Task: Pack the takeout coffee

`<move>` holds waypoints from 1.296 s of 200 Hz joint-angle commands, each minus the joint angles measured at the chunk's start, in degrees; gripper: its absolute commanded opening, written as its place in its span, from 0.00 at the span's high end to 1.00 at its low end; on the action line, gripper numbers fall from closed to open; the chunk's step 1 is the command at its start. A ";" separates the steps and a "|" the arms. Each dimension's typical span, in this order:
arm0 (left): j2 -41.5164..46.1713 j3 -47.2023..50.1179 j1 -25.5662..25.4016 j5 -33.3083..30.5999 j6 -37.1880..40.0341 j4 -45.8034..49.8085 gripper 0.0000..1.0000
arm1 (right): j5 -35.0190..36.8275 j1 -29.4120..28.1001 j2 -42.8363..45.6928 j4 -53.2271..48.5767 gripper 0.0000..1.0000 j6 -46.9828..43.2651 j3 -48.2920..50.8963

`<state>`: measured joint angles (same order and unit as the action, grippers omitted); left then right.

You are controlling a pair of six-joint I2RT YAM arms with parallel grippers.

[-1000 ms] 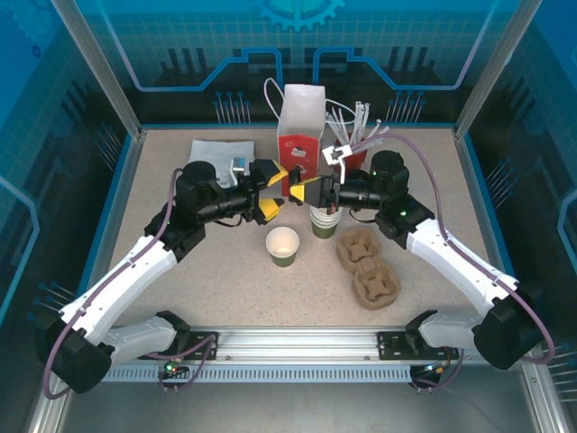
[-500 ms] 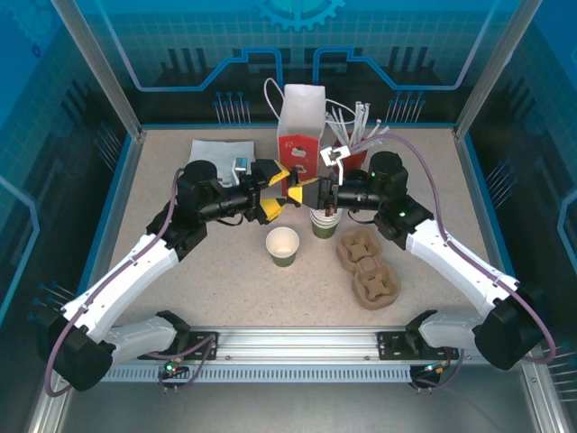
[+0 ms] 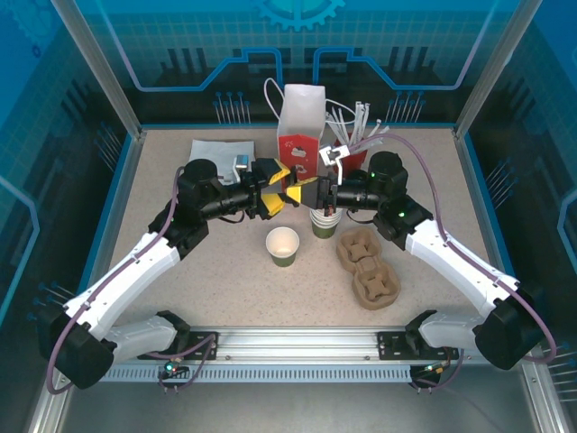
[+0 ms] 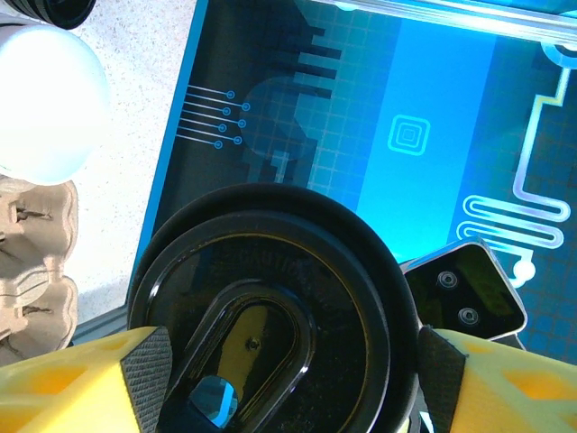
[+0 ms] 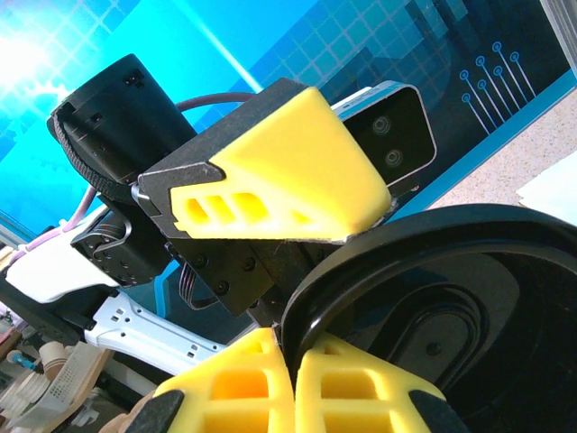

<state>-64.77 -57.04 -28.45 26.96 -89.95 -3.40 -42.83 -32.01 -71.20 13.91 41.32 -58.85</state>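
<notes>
speckled beige tabletop [image 3: 236, 290], blue rim. standing on it: takeout coffee [image 3: 282, 245] upright near centre; stack of cups [image 3: 323, 225] just beyond, to its right; pulp carrier [image 3: 367, 268] further right; red paper bag [image 3: 300, 135] upright at far edge; pale sheet [image 3: 219, 152] flat, far left.

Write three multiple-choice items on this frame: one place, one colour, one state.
1. The single cup stands: A on the table; B in the red bag; C in the pulp carrier.
2. The lid is: A white; B black; C red.
3. The right end effector is: A open; B shut on the cup; C shut on the lid.
Key: A, bare table lies around it; B, glossy black in both wrist views; C, its fingers pinch the lid's rim.
</notes>
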 commanded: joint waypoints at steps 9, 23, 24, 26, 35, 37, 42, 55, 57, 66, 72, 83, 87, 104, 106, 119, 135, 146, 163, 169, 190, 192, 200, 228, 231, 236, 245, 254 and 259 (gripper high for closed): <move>0.02 0.96 -0.20 1.14 -0.10 -0.51 0.23 | -0.23 -1.21 1.75 1.90 0.94 -1.17 -1.19; 0.12 0.80 -0.14 1.09 0.21 -0.08 0.21 | 0.14 -1.00 2.42 0.06 0.94 -1.84 -0.77; 0.19 0.79 -0.13 1.08 0.25 -0.01 0.21 | 0.13 -0.97 2.49 0.06 0.94 -1.89 -0.71; 0.20 0.72 -0.14 1.08 0.40 0.15 0.21 | 0.23 -0.93 2.65 0.04 0.94 -1.93 -0.65; 0.41 0.54 -0.20 0.84 0.82 0.98 0.19 | 0.45 -0.55 3.30 0.06 0.94 -1.99 -0.13; 0.43 0.53 -0.16 0.69 0.98 1.19 0.19 | 0.51 -0.46 3.47 0.04 0.94 -1.96 0.01; 0.57 0.44 -0.15 0.44 1.25 1.70 0.17 | 0.66 -0.20 3.80 -0.01 0.94 -1.95 0.25; 0.96 0.59 -0.19 0.02 1.47 2.33 0.16 | 0.73 0.51 4.67 0.18 0.94 -1.86 0.81; 0.96 0.67 -0.16 -0.07 1.45 2.34 0.16 | 0.71 0.54 4.78 0.27 0.94 -1.84 0.92; 0.98 0.87 -0.12 0.04 1.26 1.80 0.16 | 0.49 0.87 5.10 0.58 0.94 -1.60 1.18; 0.82 0.94 -0.19 0.46 1.03 1.10 0.16 | 0.24 0.94 5.31 0.59 0.94 -1.51 1.16; 0.40 0.87 -0.19 1.34 0.38 -0.26 0.16 | -0.06 0.95 5.30 0.63 0.94 -1.51 1.09; 0.28 0.80 -0.28 1.63 0.18 -0.76 0.16 | -0.20 0.99 5.30 0.67 0.94 -1.53 1.01; -0.23 0.23 -0.50 2.38 -0.23 -2.02 0.15 | -0.19 0.98 4.95 1.17 0.94 -1.33 0.92; -0.32 0.14 -0.59 2.41 -0.29 -2.04 0.15 | -0.23 0.98 4.94 1.22 0.94 -1.29 0.86; -0.58 -0.41 -0.89 2.77 -0.35 -2.12 0.14 | -0.28 0.96 4.54 1.27 0.94 -0.92 0.81; -0.87 -0.62 -1.25 2.86 -0.64 -2.63 0.12 | -0.40 0.90 4.02 3.29 0.94 -0.54 0.53; -0.97 -0.62 -1.43 2.86 -0.92 -3.01 0.12 | -0.47 0.81 3.66 3.50 0.94 -0.58 0.45; -1.21 -0.53 -1.63 2.78 -1.29 -3.54 0.12 | -0.59 0.65 3.13 3.73 0.94 -0.45 0.23; -1.21 -0.51 -1.77 2.81 -1.48 -3.74 0.13 | -0.55 0.55 3.00 3.80 0.94 -0.50 0.06; -1.38 -0.53 -2.03 2.70 -1.68 -4.25 0.13 | -0.76 0.28 2.50 3.38 0.94 -0.79 -0.08; -1.38 -0.60 -2.00 2.65 -1.64 -4.18 0.13 | -0.72 0.28 2.45 3.29 0.94 -0.80 -0.11; -1.26 -0.58 -1.98 2.57 -1.55 -4.07 0.13 | -0.69 0.26 2.46 3.16 0.94 -0.99 -0.04; -0.94 -0.66 -2.03 2.04 -0.93 -2.85 0.11 | -0.15 0.28 2.55 2.10 0.94 -1.78 0.43; -0.90 -0.58 -2.05 2.03 -0.97 -2.84 0.10 | -0.15 0.30 2.57 2.06 0.94 -1.85 0.42; -0.89 -0.53 -2.05 2.04 -1.00 -2.84 0.10 | -0.14 0.27 2.56 2.07 0.94 -1.86 0.55; -0.81 -0.44 -2.04 1.97 -1.18 -2.84 0.08 | -0.09 0.29 2.57 2.00 0.94 -1.94 0.64; -0.86 -0.36 -2.05 1.94 -1.30 -2.85 0.07 | 0.02 0.29 2.56 1.91 0.94 -2.11 0.75; -0.78 -0.36 -2.05 1.85 -1.36 -2.93 0.07 | 0.00 0.28 2.49 1.90 0.94 -2.12 0.76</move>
<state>-65.76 -57.04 -29.28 27.24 -91.57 -5.54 -42.50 -31.46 -67.94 15.07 40.45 -58.08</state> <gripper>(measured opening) 0.912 0.065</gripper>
